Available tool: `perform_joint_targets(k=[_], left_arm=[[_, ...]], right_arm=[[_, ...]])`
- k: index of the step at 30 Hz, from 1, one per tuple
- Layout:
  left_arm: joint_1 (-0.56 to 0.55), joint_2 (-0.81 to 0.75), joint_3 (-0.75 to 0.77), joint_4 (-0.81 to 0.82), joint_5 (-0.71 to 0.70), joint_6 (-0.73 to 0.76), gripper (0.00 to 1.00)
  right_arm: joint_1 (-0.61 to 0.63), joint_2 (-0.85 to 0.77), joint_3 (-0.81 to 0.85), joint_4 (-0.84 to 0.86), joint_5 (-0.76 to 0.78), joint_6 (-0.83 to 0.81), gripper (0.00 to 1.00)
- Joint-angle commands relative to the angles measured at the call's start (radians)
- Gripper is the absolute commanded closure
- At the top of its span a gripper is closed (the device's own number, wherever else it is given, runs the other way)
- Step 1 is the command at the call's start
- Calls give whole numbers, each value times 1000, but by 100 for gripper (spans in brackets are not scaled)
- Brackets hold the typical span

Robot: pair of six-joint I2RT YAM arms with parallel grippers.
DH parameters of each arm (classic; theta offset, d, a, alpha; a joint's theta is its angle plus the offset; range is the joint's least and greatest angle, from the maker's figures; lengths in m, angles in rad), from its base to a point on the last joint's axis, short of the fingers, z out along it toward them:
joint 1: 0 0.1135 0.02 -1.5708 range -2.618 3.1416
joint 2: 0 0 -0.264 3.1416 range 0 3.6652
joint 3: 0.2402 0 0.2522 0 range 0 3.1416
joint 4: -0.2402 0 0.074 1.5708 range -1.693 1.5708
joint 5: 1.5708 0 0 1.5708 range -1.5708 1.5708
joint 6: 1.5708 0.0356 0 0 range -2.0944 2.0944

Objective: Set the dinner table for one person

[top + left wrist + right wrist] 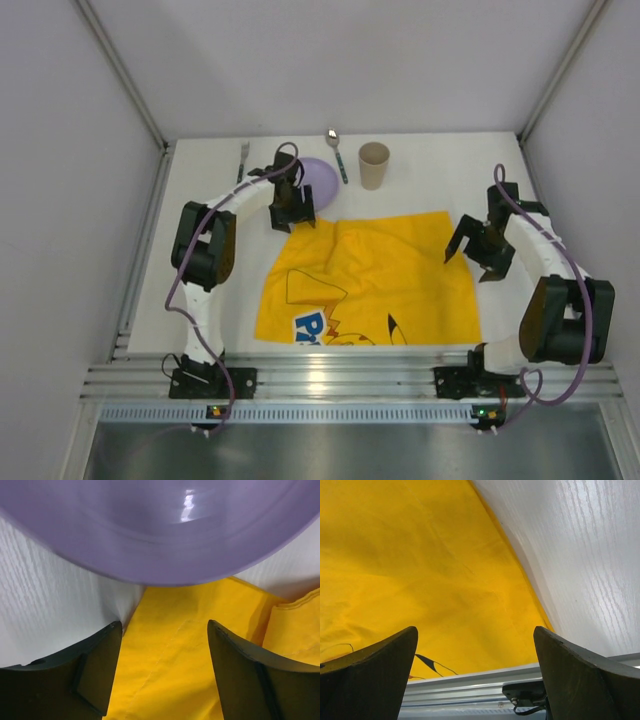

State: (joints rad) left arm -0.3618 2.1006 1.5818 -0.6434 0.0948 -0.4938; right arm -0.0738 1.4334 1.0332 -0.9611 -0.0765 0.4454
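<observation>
Dinner table (430, 175): white top fills the floor of the enclosure between the pale walls, with the aluminium rail (340, 375) on the near edge by the arm bases. Going left to right, a fork (243, 160) lies at the far left of the top, tines pointing away. The left gripper (292, 224) hangs over the far-left corner of the yellow placemat (380, 280). Its jaws are spread and there's nothing between them, only cloth and a wedge of bare table below in the wrist view. The purple plate (324, 180) sits just beyond its fingertips and overlaps the mat's corner. A spoon (337, 155) lies right of the plate, bowl toward the far wall, and is just clear of the plate rim. A beige cup (374, 164) stands upright just beside the spoon. The placemat is rumpled with a ridge near the middle, printed side up, and its near edge is close to the rail. The right gripper (470, 264) is over the mat's right edge. Its jaws are wide apart and hold nothing; the wrist view shows yellow cloth, white tabletop and the rail beneath.
</observation>
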Motion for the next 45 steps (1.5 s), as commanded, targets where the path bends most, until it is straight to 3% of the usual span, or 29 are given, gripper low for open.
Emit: perform_joint_targets(k=[1, 2, 3, 7, 10, 11, 15, 22, 34, 36, 37, 38, 39, 41, 45], left_arm=[[0, 65, 27, 24, 49, 31, 27], [0, 65, 24, 28, 59, 31, 35], [0, 64, 9, 39, 83, 32, 50], [-9, 33, -68, 76, 126, 35, 74], [-9, 0, -129, 76, 109, 40, 100], [-6, -26, -150, 73, 94, 43, 100], [46, -106, -187, 22, 11, 70, 100], [245, -177, -184, -41, -52, 169, 100], [262, -16, 69, -116, -59, 216, 100], [264, 5, 113, -121, -66, 219, 84], [262, 10, 131, -125, -81, 221, 66], [264, 13, 141, -136, -86, 216, 54], [264, 12, 150, -136, -86, 215, 54], [264, 6, 164, -153, -136, 201, 39], [264, -51, 168, -138, -136, 175, 27]], right_arm=[[11, -24, -13, -16, 10, -1, 0], [11, -21, -18, -14, 14, -1, 0], [11, -10, -18, -7, 12, -1, 0], [11, 30, -10, 12, 14, -1, 0], [11, 59, -1, 25, 6, 1, 0], [11, 71, 2, 35, 3, 3, 0], [12, 91, 13, 58, -26, 7, 0], [45, 125, 33, 94, -69, 18, 0], [111, 206, -79, 170, -98, 33, 0], [118, 216, -111, 179, -103, 35, 0], [118, 222, -122, 182, -105, 35, 0], [118, 225, -145, 189, -111, 35, 0], [120, 225, -153, 190, -111, 33, 0], [118, 211, -165, 191, -102, 26, 0], [120, 174, -133, 164, -71, 13, 0]])
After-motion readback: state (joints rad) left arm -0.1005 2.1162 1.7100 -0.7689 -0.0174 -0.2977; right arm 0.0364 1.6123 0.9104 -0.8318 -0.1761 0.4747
